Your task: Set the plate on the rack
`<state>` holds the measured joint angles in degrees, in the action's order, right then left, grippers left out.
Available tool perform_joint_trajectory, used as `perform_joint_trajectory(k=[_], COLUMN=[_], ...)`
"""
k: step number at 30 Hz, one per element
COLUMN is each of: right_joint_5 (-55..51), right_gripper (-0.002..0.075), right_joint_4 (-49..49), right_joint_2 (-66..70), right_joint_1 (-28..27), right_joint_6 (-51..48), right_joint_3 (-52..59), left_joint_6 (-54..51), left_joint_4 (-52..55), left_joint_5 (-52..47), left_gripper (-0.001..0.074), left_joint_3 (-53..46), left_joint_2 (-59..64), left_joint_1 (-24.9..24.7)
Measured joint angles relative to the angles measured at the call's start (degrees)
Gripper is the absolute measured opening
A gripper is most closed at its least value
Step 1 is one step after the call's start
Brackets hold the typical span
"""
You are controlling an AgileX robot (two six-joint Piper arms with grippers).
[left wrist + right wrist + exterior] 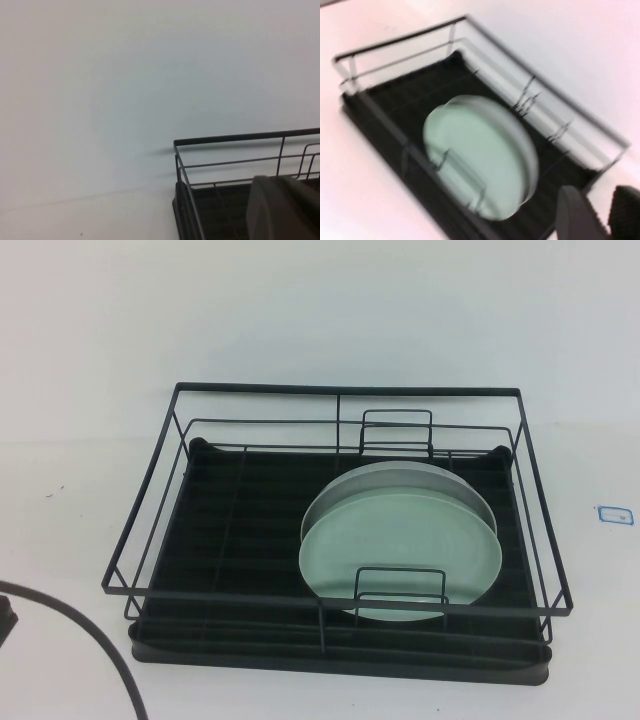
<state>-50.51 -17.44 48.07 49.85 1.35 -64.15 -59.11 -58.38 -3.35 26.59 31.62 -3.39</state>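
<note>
One table, white, takes the lower part of the high view. One rack sits centre on it: black wire frame over a black ribbed drip tray, two small wire loop holders, one at 12 o'clock on the far rail and one at 6 on the near rail. Two plates are inside, toward 4 o'clock of the tray. The mint-green plate is in front, leaning tilted against the near loop holder. One white/grey plate stands just behind it, touching or nearly so; can't separate them cleanly. One black cable curves across the table at 8 o'clock, apart from the rack. One small blue-edged tag lies at 3 o'clock, well apart.

Left gripper: only a blurred grey finger shows, by a rack corner; spread cannot be told. Right gripper: two dark fingers with a narrow gap, nothing between them, beside the rack.
</note>
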Motion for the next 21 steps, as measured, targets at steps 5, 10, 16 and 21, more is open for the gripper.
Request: perform_joint_trajectory(k=[5, 10, 16, 21], right_joint_5=[12.9, 25.5, 31.1, 36.6], right_gripper=[0.0133, 0.0027, 0.0018, 0.0018], right_joint_4=[3.7, 4.4, 4.5, 4.5], right_joint_2=[-6.4, -10.4, -11.0, -11.0], right_joint_1=[0.0, 0.0, 0.0, 0.0], right_joint_6=[1.5, 2.1, 2.5, 2.6], right_joint_3=[17.0, 28.1, 31.1, 31.1], left_joint_6=[0.0, 0.0, 0.0, 0.0], left_joint_4=[-2.1, -6.6, -9.2, -9.6], left_joint_5=[0.0, 0.0, -0.3, -0.3], left_gripper=[0.0001, 0.0001, 0.0001, 0.0001], left_joint_3=[0.0, 0.0, 0.0, 0.0], left_joint_2=[0.0, 0.0, -0.1, -0.9], left_joint_1=[0.0, 0.0, 0.0, 0.1])
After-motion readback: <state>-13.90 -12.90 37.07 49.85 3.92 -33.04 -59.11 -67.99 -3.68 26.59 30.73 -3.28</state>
